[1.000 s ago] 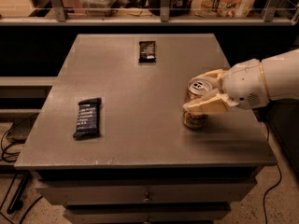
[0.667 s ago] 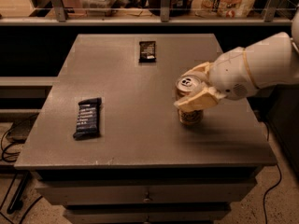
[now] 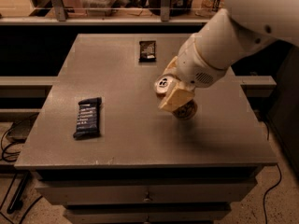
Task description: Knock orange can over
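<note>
Shifted left — orange can (image 3: 164, 85) now tilted | gripper (image 3: 169, 90) clamped around it

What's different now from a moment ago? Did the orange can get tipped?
Yes. The arm swung left over the table, and the gripper, right at the orange can, moved left with it. The can stood upright before; now it tilts, its top leaning left. It is not lying flat yet. The front snack bar and the back snack bar stayed where they were.
</note>
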